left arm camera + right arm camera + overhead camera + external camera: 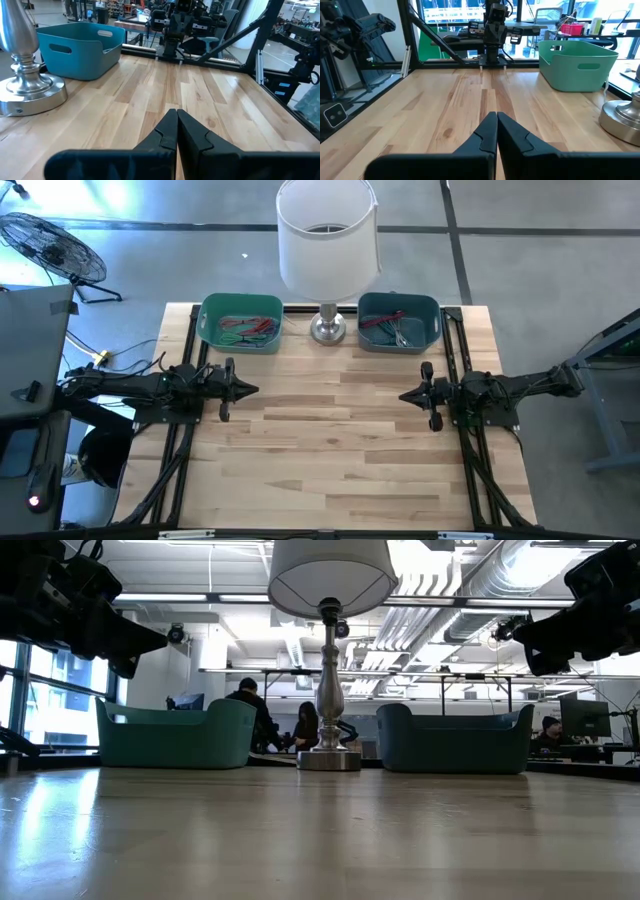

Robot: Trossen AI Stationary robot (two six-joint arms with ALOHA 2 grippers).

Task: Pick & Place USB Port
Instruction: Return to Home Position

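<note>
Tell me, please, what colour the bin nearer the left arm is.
The bin is green; the high view shows it best.

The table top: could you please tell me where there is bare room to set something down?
The table is bare between the left pincer and the right pincer, and from there to the front edge. The back edge is crowded: green bin, lamp and blue bin in a row.

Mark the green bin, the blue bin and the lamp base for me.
green bin point(204, 320): high view, on its left rim.
blue bin point(436, 320): high view, on its right rim.
lamp base point(327, 329): high view, on the metal foot below the shade.
</note>
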